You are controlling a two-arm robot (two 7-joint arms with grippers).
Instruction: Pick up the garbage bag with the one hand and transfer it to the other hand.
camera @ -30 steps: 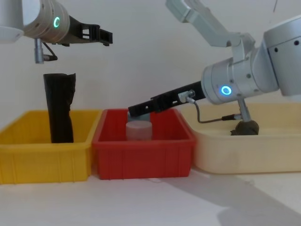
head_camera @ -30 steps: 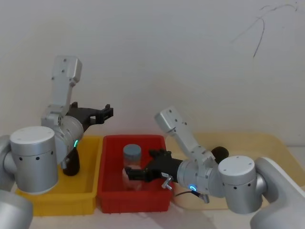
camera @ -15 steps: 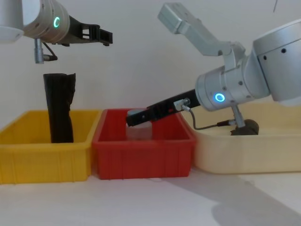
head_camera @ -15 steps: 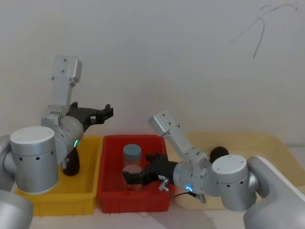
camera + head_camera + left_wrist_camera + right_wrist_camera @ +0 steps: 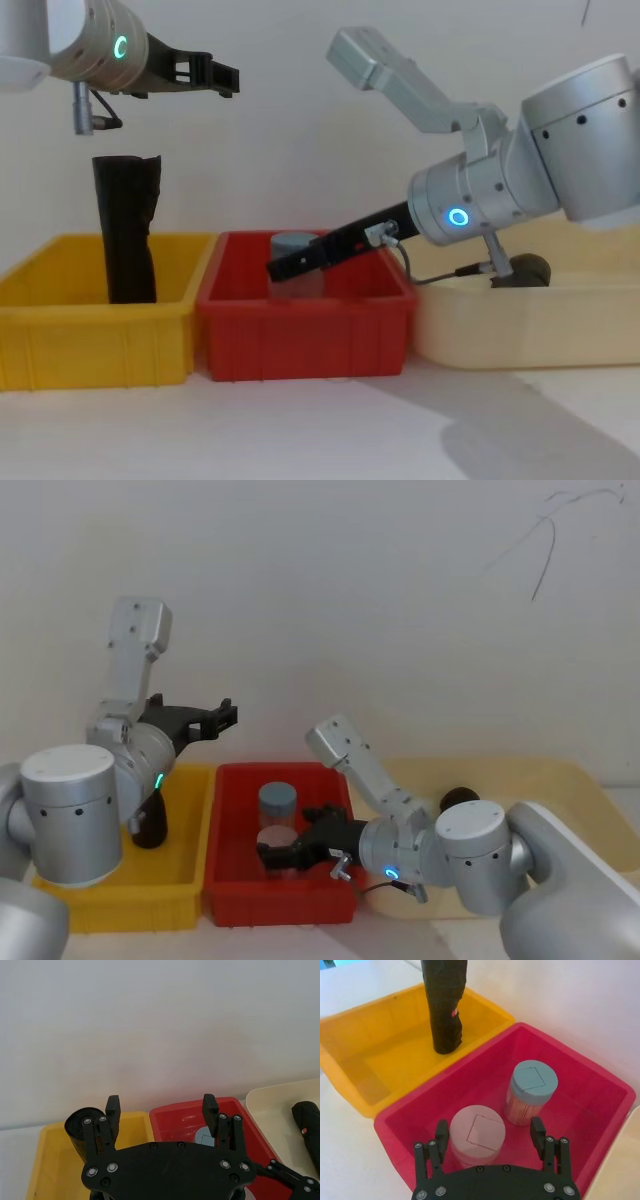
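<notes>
The right hand, the one with the blue ring light, is lowering further into the red bin than it was a second ago, its arm swinging leftward and down. Its fingers are spread wide, and in the right wrist view they are straddling the pink-lidded jar, with the blue-lidded jar just beyond at about 1 o'clock from it. Nothing is pinched yet.

That matters, because the garbage bag is lying in the cream tray, at roughly 3 o'clock from the red bin and behind the right arm's elbow joint. The right hand is closing in on a jar, not the bag, so this motion seems to be carrying it away from the task's target.

The left hand, green-lit, is hanging unchanged above the yellow bin, fingers spread and holding nothing. The taller black roll is standing upright in that bin, below it.

The handover is not yet begun.
</notes>
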